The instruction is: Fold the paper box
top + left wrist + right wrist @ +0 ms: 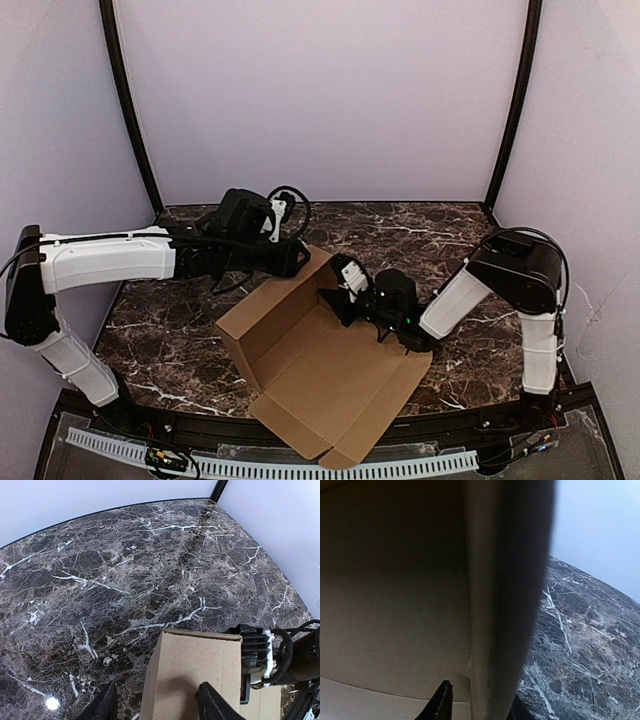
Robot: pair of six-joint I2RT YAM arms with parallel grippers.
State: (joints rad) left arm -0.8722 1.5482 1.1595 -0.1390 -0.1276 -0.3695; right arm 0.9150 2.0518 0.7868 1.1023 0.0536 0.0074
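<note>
- Tabletop (170,330) is being covered near its middle by the paper box (330,380), which is lying half-raised.
- Its far flap (195,665) is being straddled by the left gripper (159,707), whose fingers are spread apart.
- Its upright wall (485,605) is being flanked by the right gripper (477,709); whether it is being pinched cannot be told.

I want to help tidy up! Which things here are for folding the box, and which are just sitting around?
For the job:
paper box
left arm
right arm

Just there:
marble table
white slotted strip at the near edge
</note>
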